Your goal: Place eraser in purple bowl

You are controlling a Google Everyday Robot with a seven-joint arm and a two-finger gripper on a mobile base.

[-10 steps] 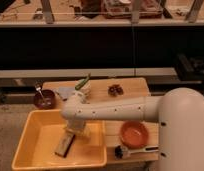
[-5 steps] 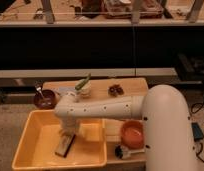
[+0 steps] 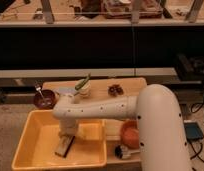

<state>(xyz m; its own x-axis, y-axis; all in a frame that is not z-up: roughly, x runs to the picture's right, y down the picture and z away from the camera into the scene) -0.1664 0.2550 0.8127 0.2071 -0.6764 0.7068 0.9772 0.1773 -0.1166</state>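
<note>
1. The gripper (image 3: 68, 133) is seen in the yellow tray (image 3: 37, 142), lower left, over the eraser (image 3: 65, 147); grip cannot be told.
2. The purple bowl (image 3: 45, 100) (fork (image 3: 39, 89) inside) is set beyond the tray's far rim.

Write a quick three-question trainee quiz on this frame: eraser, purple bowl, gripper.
1. True or false: the eraser lies outside the purple bowl.
2. The gripper is: A) over the purple bowl; B) low in the tray, at the eraser; C) raised high above the tray.
3. Fill in: the tray holding the eraser is ___ in colour.
Key: 1 true; 2 B; 3 yellow.
</note>
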